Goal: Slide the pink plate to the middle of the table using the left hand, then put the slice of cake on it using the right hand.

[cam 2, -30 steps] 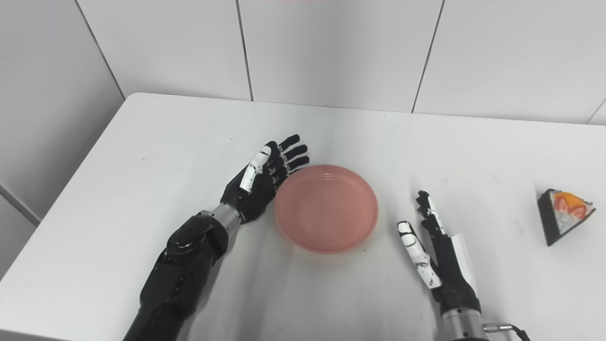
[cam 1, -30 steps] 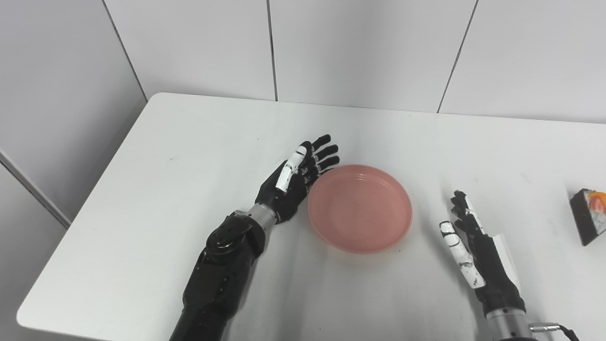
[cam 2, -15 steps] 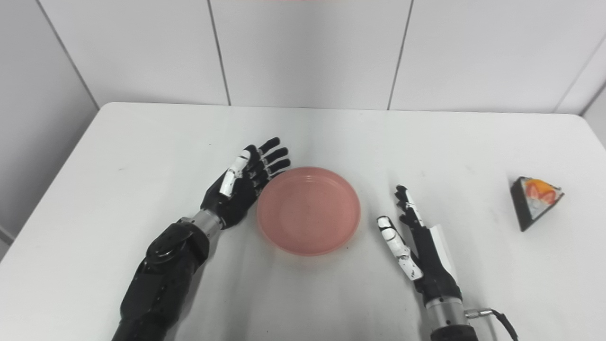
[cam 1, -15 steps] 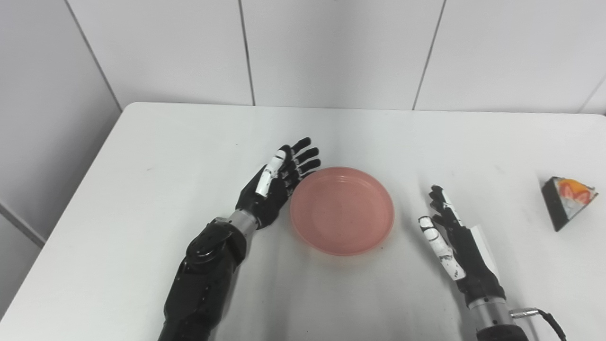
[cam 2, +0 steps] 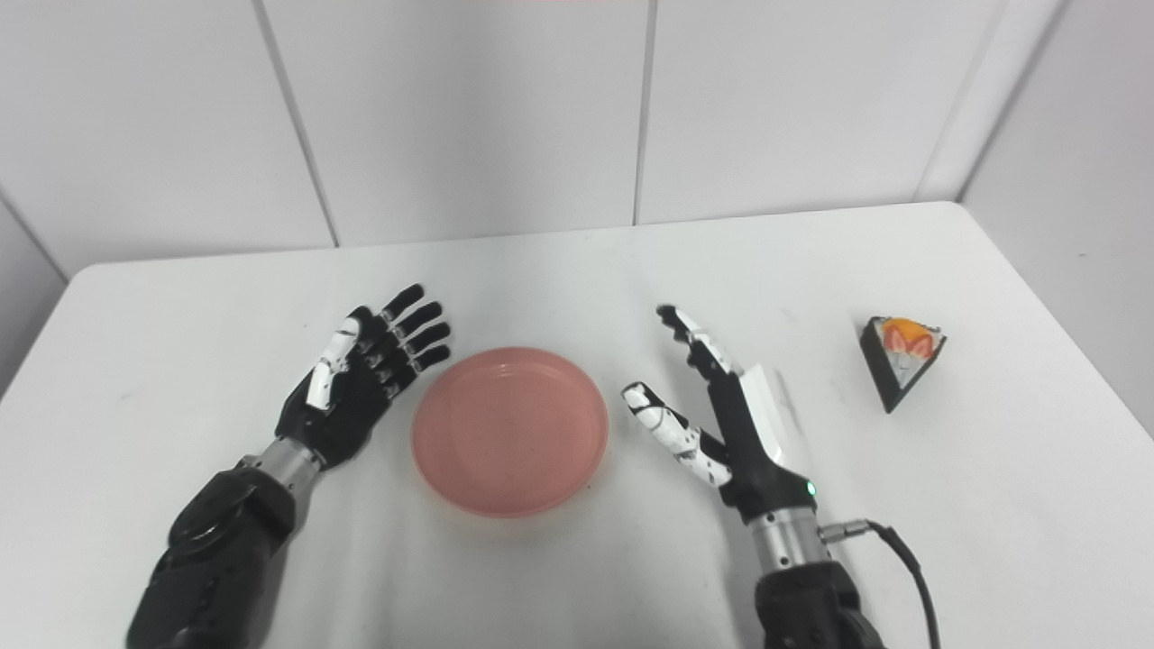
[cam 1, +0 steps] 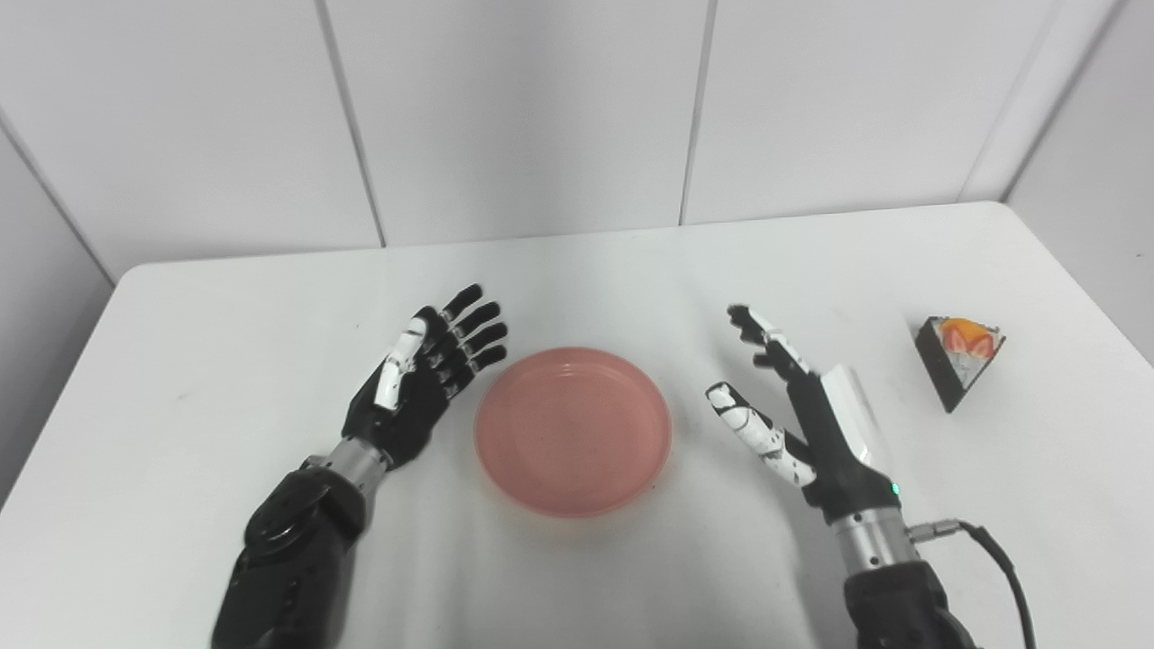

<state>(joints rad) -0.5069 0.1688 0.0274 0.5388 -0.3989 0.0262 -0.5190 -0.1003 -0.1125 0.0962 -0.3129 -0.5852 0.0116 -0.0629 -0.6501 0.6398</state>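
The pink plate [cam 1: 572, 431] lies flat near the middle of the white table [cam 1: 225, 297], with nothing on it. My left hand [cam 1: 419, 379] is open just left of the plate's rim, a small gap between them, fingers pointing up and right. My right hand [cam 1: 798, 410] is open to the right of the plate, raised a little, thumb spread toward the plate. The slice of cake [cam 1: 957, 357], dark with orange and white topping, stands on the table far right, well beyond my right hand.
White wall panels [cam 1: 541, 117] rise behind the table's far edge. The table's right edge [cam 1: 1091, 297] runs close to the cake. A black cable [cam 1: 1001, 559] trails from my right wrist.
The camera has swung right, so the whole scene has shifted left. My right hand has lifted and moved forward, opening wider. My left hand now stands slightly off the plate's rim.
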